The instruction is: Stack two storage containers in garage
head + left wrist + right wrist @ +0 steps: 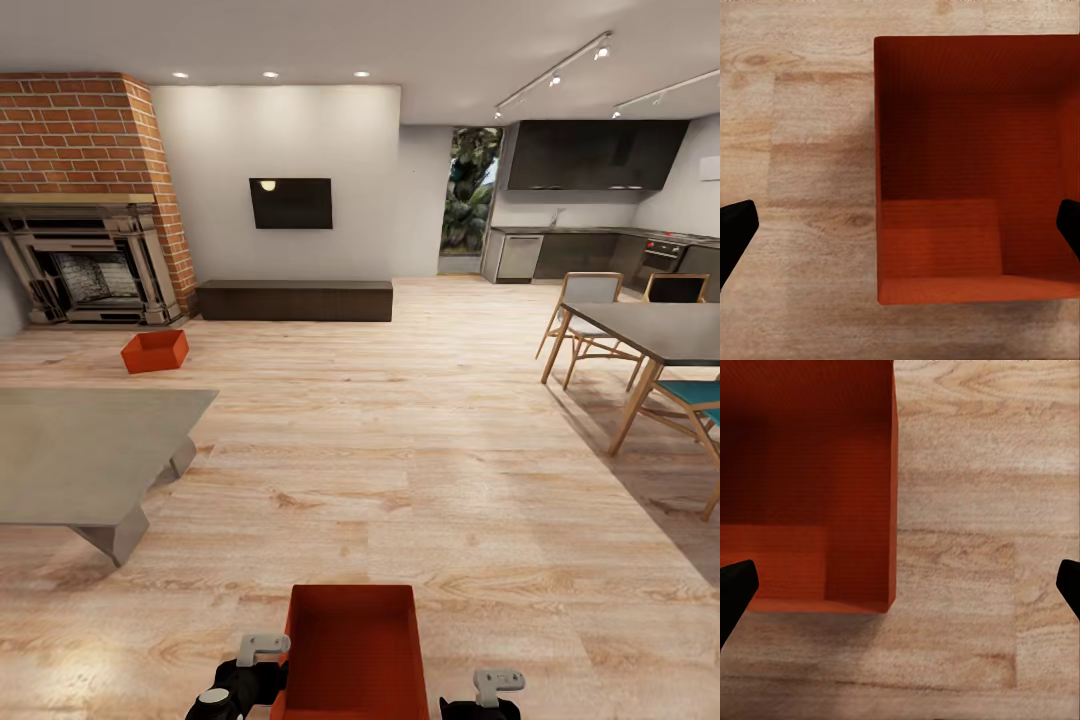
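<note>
Though (unheld) bin (pixel 352 650) between end effectors

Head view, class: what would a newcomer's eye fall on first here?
A red-orange storage container sits on the wood floor between the left gripper and right gripper. A second container lies far off near the brick fireplace.

My left gripper (pixel 262 650) sits low in front of me, arm tucked close, its fingers (pixel 735 229) spread wide apart. My right gripper (pixel 497 685) hangs level with it on the other side, its fingers (pixel 735 589) spread just as wide, holding nothing.
</note>
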You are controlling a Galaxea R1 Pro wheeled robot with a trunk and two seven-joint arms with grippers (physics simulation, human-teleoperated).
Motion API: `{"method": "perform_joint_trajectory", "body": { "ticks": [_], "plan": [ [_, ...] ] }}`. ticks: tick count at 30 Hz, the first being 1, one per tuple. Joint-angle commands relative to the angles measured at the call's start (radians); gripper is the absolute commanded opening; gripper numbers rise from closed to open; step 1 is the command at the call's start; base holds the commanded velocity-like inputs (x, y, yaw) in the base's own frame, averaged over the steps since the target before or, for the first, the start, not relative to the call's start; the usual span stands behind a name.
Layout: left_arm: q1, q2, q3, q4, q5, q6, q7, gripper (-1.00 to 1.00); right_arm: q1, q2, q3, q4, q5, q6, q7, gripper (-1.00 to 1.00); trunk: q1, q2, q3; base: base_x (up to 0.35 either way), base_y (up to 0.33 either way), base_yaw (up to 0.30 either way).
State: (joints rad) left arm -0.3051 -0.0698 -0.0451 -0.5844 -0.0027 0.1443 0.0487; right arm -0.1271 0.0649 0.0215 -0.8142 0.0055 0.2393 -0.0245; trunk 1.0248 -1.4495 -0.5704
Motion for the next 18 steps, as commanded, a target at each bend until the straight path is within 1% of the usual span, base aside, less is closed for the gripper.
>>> {"method": "perform_joint_trajectory", "body": {
  "ticks": [1, 7, 18],
  "plan": [
    [0.000, 0.001, -0.004, -0.002, 0.000, 0.006, 0.005, 1.00, 0.000, 0.000, 0.002, -0.002, 0.001, 0.006, -0.003, 1.00, 0.000, 0.000, -0.001, 0.156, 0.042, 0.000],
    [0.000, 0.000, -0.004, -0.001, 0.000, 0.005, 0.005, 1.00, 0.000, 0.000, 0.002, -0.002, 0.001, 0.006, -0.002, 1.00, 0.000, 0.000, -0.001, 0.197, 0.041, 0.000],
    [0.000, -0.001, -0.004, -0.001, -0.001, 0.005, 0.005, 1.00, 0.000, 0.000, 0.002, -0.002, 0.001, 0.005, -0.002, 1.00, 0.000, 0.000, -0.001, 0.063, 0.019, 0.000]
  ]
}}
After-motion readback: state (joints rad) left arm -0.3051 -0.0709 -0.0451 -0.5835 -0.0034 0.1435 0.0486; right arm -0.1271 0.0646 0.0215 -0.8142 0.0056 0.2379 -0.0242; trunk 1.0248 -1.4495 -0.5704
